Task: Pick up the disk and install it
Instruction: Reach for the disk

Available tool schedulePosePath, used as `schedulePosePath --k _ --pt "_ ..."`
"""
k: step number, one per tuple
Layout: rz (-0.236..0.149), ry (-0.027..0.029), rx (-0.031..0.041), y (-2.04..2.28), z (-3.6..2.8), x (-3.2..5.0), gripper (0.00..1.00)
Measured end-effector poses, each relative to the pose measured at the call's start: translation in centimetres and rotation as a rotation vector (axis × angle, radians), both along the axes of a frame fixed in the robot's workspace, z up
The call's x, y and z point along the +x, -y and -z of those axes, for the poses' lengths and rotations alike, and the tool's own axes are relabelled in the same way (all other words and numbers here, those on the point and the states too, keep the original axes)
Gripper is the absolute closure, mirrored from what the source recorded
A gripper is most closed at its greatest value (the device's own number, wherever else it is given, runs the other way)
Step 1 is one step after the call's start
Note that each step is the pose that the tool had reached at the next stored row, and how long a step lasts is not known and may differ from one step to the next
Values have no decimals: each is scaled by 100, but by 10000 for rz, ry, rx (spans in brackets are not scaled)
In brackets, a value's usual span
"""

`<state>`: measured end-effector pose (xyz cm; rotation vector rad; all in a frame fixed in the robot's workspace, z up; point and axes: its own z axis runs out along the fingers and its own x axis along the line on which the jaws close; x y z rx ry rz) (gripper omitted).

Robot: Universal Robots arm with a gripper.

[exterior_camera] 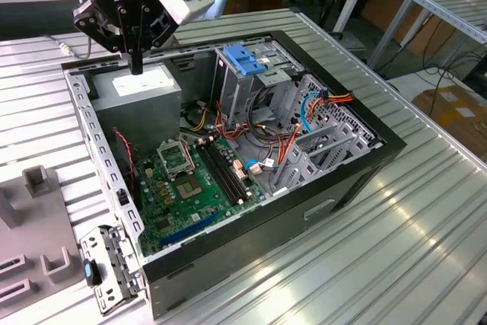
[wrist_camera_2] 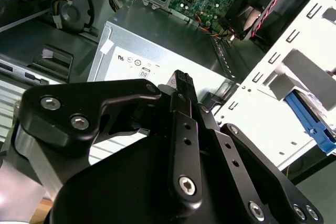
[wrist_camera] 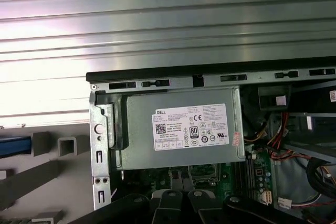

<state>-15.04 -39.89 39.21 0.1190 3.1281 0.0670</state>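
Ribbed metal bench [exterior_camera: 426,211] carries open computer case [exterior_camera: 251,245]. Gripper [exterior_camera: 137,65] hangs over power supply [exterior_camera: 144,93] at case's far corner, exterior view's left; fingers closed together, empty. Disk [wrist_camera: 11,146] lies outside case wall on grey fixture [exterior_camera: 30,226], blue rail showing.

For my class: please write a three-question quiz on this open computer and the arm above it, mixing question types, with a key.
1. True or false: the gripper holds the disk.
2. The gripper hangs above: A the motherboard; B the grey box with a white sticker; C the table.
3. Fill in: the tall cage has a ___ handle.
Key: 1 false, its shut fingers hold nothing; 2 B; 3 blue.
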Motion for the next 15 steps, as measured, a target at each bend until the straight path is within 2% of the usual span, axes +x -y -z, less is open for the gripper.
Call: schedulePosePath --k 8,15 --pt "1 -59 1 0 4 -36 89" --pt "0 -144 0 0 9 -68 89"
